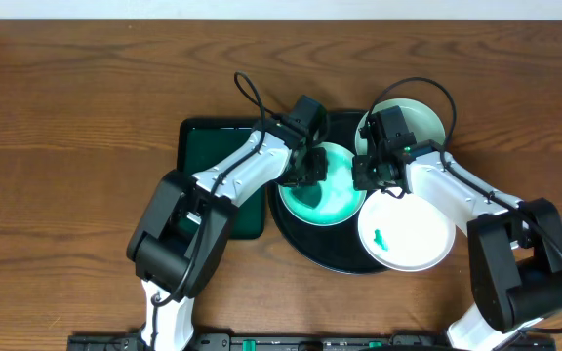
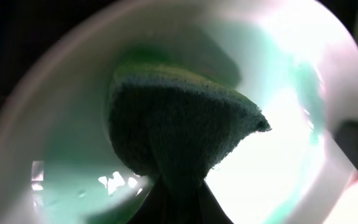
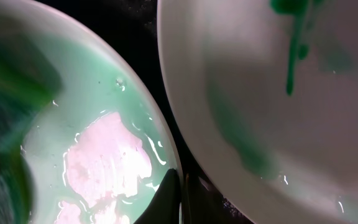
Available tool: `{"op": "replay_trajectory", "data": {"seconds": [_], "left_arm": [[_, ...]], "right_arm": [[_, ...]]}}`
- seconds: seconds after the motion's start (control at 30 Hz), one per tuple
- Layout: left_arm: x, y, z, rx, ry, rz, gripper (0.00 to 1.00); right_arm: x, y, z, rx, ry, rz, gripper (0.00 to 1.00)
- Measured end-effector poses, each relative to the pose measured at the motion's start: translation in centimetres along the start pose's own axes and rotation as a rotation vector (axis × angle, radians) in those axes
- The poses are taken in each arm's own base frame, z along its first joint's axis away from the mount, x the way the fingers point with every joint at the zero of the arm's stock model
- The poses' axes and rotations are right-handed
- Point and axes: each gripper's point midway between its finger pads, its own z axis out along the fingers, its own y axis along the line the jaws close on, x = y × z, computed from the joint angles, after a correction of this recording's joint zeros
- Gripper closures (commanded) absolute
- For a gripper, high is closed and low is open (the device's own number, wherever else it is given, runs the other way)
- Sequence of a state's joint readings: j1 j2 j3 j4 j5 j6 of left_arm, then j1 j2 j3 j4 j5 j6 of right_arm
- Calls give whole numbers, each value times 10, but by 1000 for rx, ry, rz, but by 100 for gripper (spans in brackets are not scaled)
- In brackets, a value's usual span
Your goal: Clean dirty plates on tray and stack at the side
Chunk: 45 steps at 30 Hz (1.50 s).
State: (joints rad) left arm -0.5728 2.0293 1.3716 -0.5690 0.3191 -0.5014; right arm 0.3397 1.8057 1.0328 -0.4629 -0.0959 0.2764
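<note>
Three white plates sit on or over the round black tray (image 1: 310,244). The middle plate (image 1: 332,200) is wet with green suds. My left gripper (image 1: 312,174) is shut on a dark green sponge (image 2: 179,124), which is pressed into this plate (image 2: 278,149). My right gripper (image 1: 367,178) is shut on the plate's right rim (image 3: 160,149), one finger on top and the other under the edge. A second plate (image 1: 413,239), at the front right, carries a green smear (image 1: 381,237). In the right wrist view the back right plate's smear (image 3: 291,62) runs down. A third plate (image 1: 416,122) lies at the back right.
A dark green rectangular tray (image 1: 213,166) lies left of the black tray, partly under my left arm. The black tray (image 3: 148,62) shows as a narrow dark gap between the two plates. Bare wooden table surrounds the trays.
</note>
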Motion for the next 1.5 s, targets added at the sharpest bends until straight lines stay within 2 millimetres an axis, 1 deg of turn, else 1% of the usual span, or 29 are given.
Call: {"op": "replay_trajectory", "data": {"seconds": [0.27,0.33,0.4,0.47,0.53,0.57,0.67,0.73,0.77,0.83,0.97,1.1,1.27,1.5], "left_arm": [[21,-24,0,130,107,1,93],[27,-31,-4,151,120,10,93],[29,-38,-13,168,115,22,93],[27,-49,-31,190,74,49,93],[20,-58,-56,207,5,73,93],[16,-61,-72,212,-44,86,93],[7,-66,-108,211,-156,110,93],[1,-65,-122,190,-217,114,93],[-2,-62,-125,172,-238,112,93],[-8,-55,-125,127,-270,104,93],[-15,-41,-116,51,-292,84,93],[-18,-33,-106,9,-289,72,93],[-17,-26,-87,-26,-255,66,93],[-13,-10,-52,-84,-183,46,93]], "right_arm": [[0,0,0,-1,-1,-3,99],[0,0,0,-1,-1,-3,99],[0,0,0,-1,-1,-3,99],[0,0,0,-1,-1,-3,99],[0,0,0,0,0,-3,99],[0,0,0,0,0,-3,99],[0,0,0,-1,-1,-3,99],[0,0,0,-1,-1,-3,99],[0,0,0,-1,-1,-3,99],[0,0,0,-1,-1,-3,99],[0,0,0,0,0,-3,99],[0,0,0,-1,-1,-3,99],[0,0,0,0,0,-3,99],[0,0,0,0,0,-3,99]]}}
